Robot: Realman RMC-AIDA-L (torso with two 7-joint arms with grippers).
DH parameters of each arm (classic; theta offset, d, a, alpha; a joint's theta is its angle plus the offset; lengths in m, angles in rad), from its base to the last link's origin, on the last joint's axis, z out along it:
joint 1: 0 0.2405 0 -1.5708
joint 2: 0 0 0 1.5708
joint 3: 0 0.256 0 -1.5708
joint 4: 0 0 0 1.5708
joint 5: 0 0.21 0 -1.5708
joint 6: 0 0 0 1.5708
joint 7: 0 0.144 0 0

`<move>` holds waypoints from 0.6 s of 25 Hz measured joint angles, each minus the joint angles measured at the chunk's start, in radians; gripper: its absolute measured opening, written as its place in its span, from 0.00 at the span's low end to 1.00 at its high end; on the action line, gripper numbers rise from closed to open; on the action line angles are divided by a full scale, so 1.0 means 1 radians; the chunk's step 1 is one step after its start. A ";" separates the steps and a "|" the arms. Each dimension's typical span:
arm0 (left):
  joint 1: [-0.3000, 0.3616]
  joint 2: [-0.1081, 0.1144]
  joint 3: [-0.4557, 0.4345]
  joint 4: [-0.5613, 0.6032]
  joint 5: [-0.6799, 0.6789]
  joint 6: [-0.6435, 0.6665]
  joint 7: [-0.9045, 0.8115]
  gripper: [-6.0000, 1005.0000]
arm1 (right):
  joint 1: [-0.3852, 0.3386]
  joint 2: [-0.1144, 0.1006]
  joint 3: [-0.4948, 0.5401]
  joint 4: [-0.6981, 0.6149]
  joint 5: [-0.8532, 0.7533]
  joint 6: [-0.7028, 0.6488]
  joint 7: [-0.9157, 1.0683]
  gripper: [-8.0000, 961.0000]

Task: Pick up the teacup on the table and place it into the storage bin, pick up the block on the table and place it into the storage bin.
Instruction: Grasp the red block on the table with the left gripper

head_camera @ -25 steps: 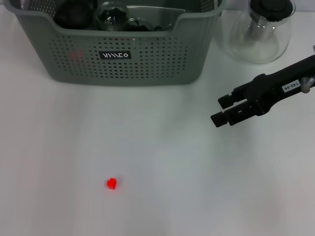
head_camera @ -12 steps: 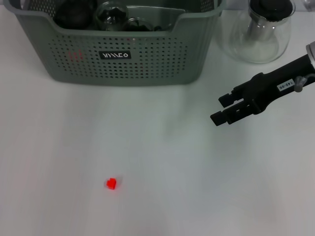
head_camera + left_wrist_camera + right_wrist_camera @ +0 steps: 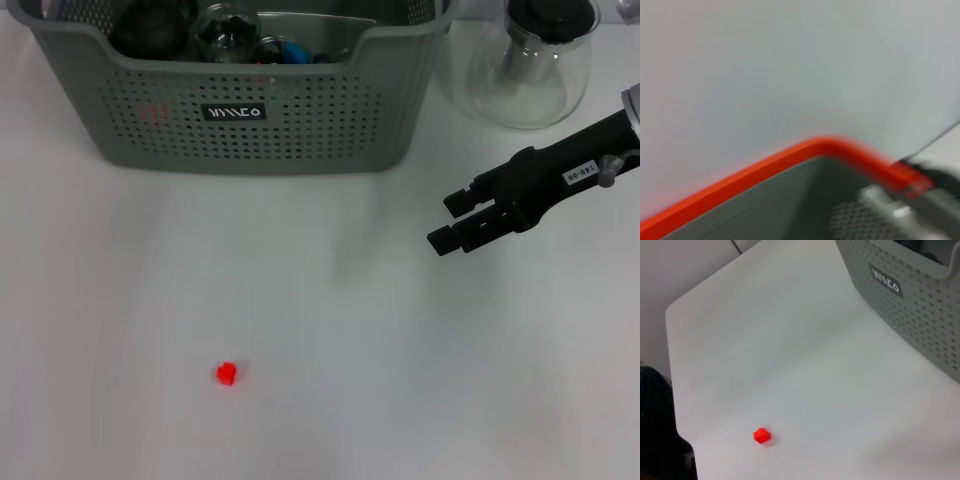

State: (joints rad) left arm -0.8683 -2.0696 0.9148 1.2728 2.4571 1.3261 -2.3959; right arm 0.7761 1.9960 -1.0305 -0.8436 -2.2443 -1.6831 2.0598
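Note:
The small red block [image 3: 227, 374] lies alone on the white table, toward the front left; the right wrist view shows the block [image 3: 761, 435] too. The grey-green storage bin [image 3: 300, 120] stands at the back, and its perforated wall [image 3: 920, 305] shows from the right wrist. Inside it I see a clear glass cup [image 3: 225, 28], seemingly the teacup, among dark items. My right gripper [image 3: 448, 224] hovers open and empty at the right, far from the block. The left gripper is out of view.
A clear glass teapot [image 3: 530, 60] with a dark lid stands at the back right, behind my right arm. The left wrist view shows a bin's blurred red-orange rim, its perforated grey inside and a pale object.
My right arm has shifted slightly while its gripper stays almost in place. A blue patch now shows inside the bin. The block has not moved.

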 joint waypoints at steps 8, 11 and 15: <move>0.228 -0.054 -0.123 0.398 -0.548 0.549 0.349 0.92 | -0.001 -0.002 0.006 0.000 0.000 0.000 0.000 0.80; 0.323 -0.077 -0.027 0.504 -0.497 0.591 0.384 0.92 | -0.003 -0.003 0.007 0.000 0.000 0.000 0.005 0.80; 0.417 -0.101 0.186 0.575 -0.298 0.598 0.395 0.92 | -0.003 -0.004 0.007 0.000 0.000 0.001 0.011 0.80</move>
State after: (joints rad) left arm -0.4512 -2.1708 1.1004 1.8478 2.1593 1.9243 -2.0010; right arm 0.7730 1.9923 -1.0231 -0.8436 -2.2441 -1.6824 2.0711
